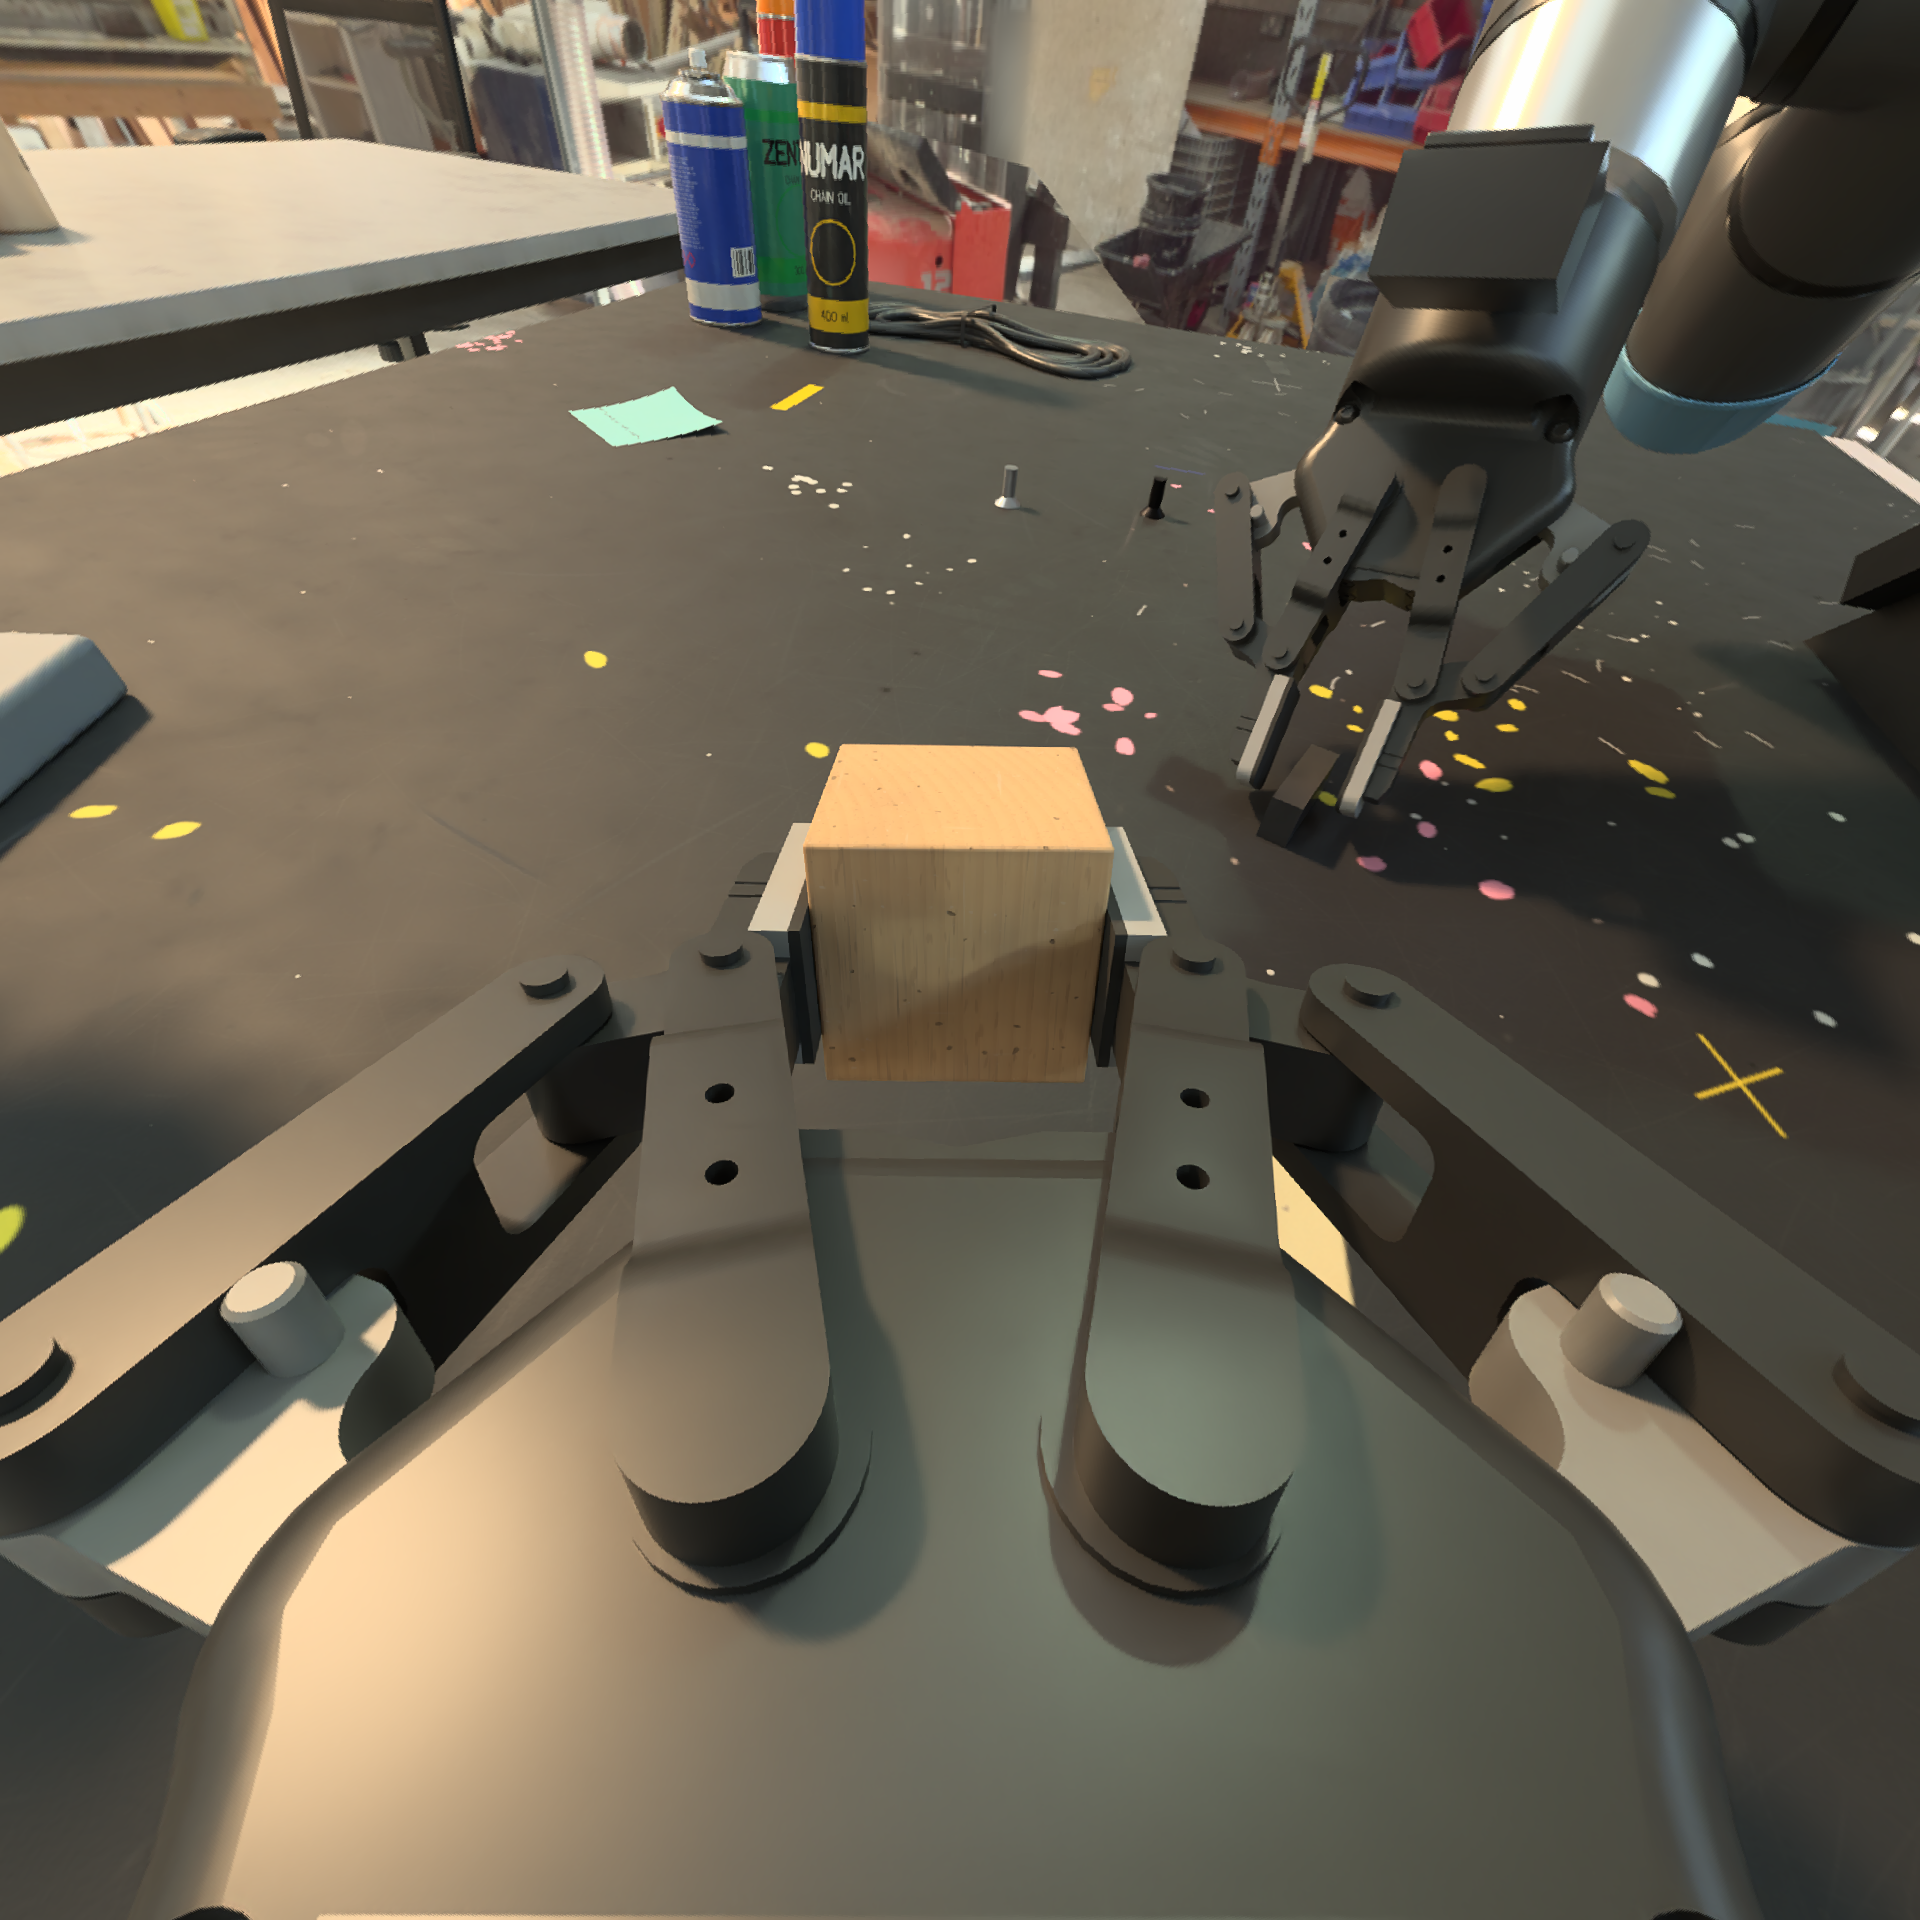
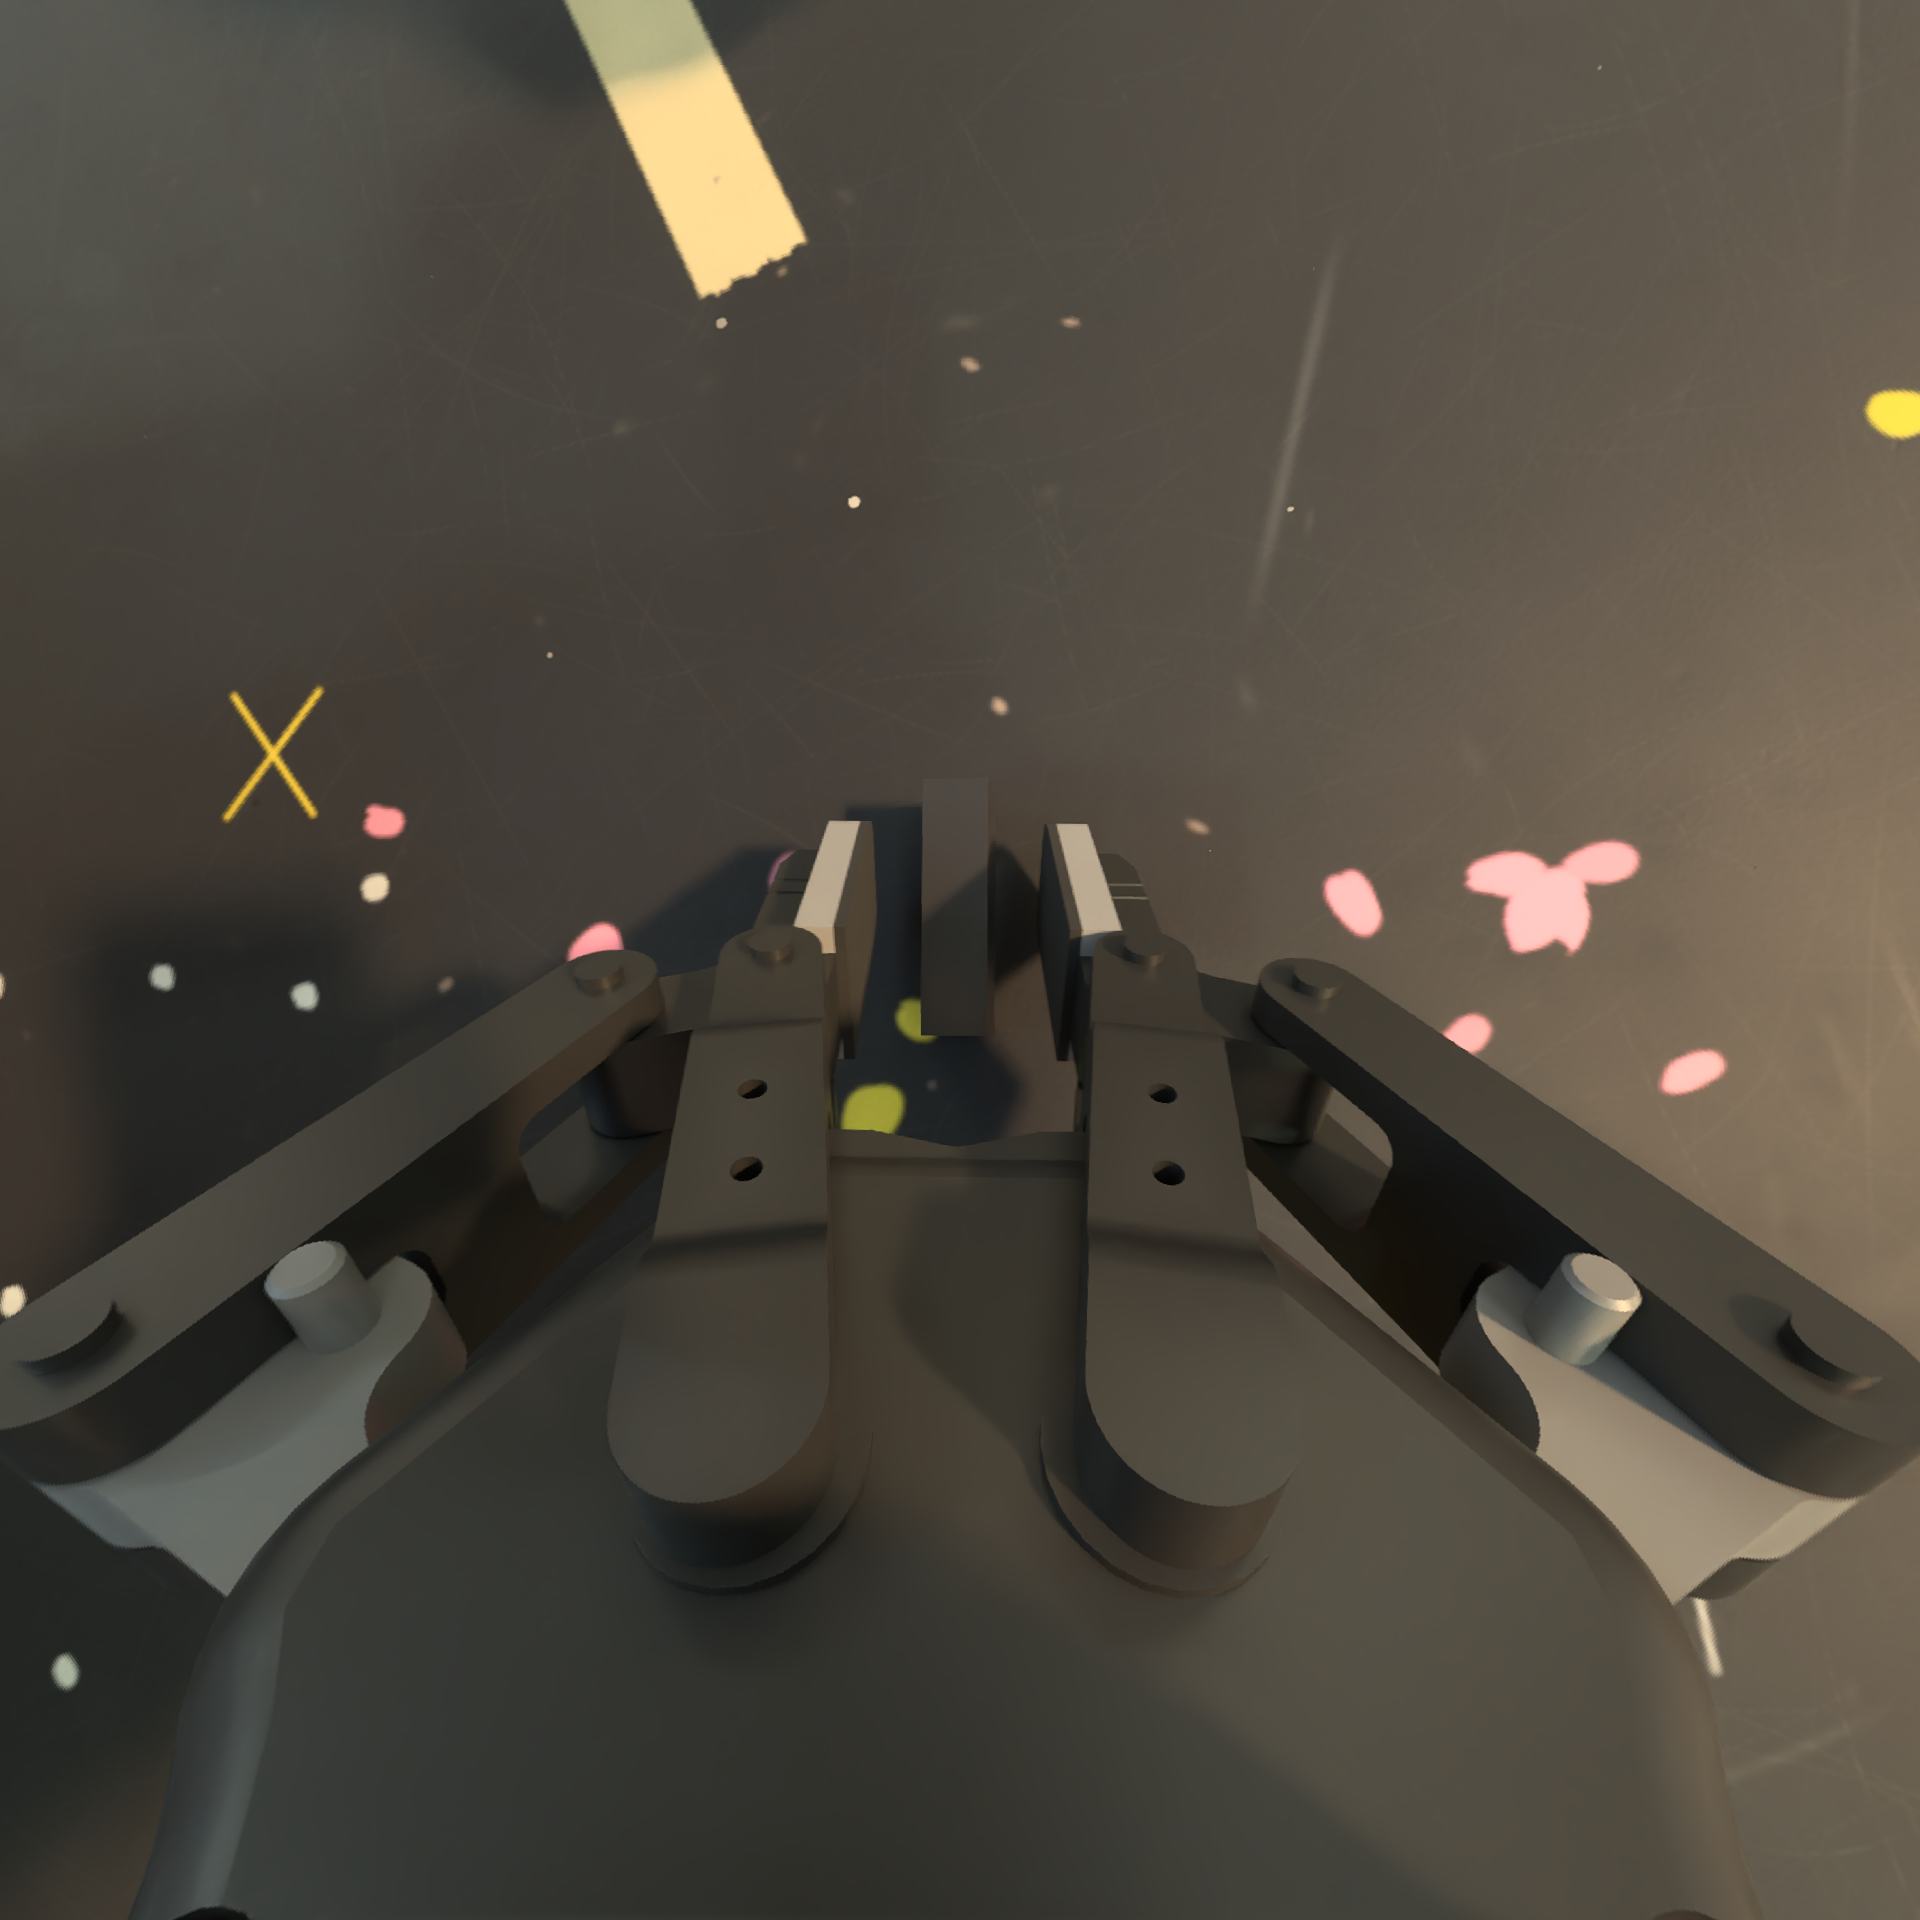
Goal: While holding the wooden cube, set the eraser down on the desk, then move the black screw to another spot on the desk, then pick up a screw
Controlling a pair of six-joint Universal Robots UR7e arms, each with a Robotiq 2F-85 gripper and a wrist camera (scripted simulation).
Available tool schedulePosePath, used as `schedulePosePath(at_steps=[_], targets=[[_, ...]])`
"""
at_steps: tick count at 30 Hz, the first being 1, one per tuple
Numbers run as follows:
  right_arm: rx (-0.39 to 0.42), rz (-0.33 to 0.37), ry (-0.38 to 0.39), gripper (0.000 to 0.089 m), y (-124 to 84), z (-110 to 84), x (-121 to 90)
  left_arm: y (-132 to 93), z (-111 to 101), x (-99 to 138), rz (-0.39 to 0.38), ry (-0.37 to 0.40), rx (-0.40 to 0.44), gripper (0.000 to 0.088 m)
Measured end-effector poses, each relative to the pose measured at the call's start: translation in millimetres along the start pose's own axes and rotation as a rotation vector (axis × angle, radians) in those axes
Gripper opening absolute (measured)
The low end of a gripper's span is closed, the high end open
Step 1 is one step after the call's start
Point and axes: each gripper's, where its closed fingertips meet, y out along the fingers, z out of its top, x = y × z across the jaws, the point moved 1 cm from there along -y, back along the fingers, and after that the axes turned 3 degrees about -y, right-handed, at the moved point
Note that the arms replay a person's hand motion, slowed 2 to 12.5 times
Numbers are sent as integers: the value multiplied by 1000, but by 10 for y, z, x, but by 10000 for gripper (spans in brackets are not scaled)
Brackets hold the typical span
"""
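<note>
My left gripper (image 1: 956, 894) is shut on the wooden cube (image 1: 956, 935) and holds it above the dark desk (image 1: 520, 727). My right gripper (image 2: 956, 883) is open, its fingers standing on either side of the dark eraser (image 2: 954, 935) with a gap on each side. The eraser rests on edge on the desk. In the left wrist view the right gripper (image 1: 1304, 774) stands low over the eraser (image 1: 1297, 800) at the right. A silver screw (image 1: 1008, 488) and a black screw (image 1: 1156, 499) stand upright farther back on the desk.
Three spray cans (image 1: 769, 177) and a coiled cable (image 1: 997, 338) sit at the desk's far edge. A teal note (image 1: 644, 416) lies at the back left. A grey table (image 1: 312, 239) stands beyond. A grey block (image 1: 42, 696) is at the left edge. A pale tape strip (image 2: 707, 156) lies ahead of the right gripper.
</note>
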Motion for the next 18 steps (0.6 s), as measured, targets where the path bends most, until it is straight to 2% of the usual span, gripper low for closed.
schedulePosePath(at_steps=[5,9,11,18], targets=[[-2,18,22,380,-10,3,-21,-7,7,-6,-3,-10,6,401],[3,-22,19,571,-52,12,37,-15,13,-11,-4,-15,11,401],[11,-51,10,614,-89,19,73,-18,15,-12,-4,-16,13,401],[46,-174,-30,621,-330,6,253,-23,17,-6,-3,-9,16,401]])
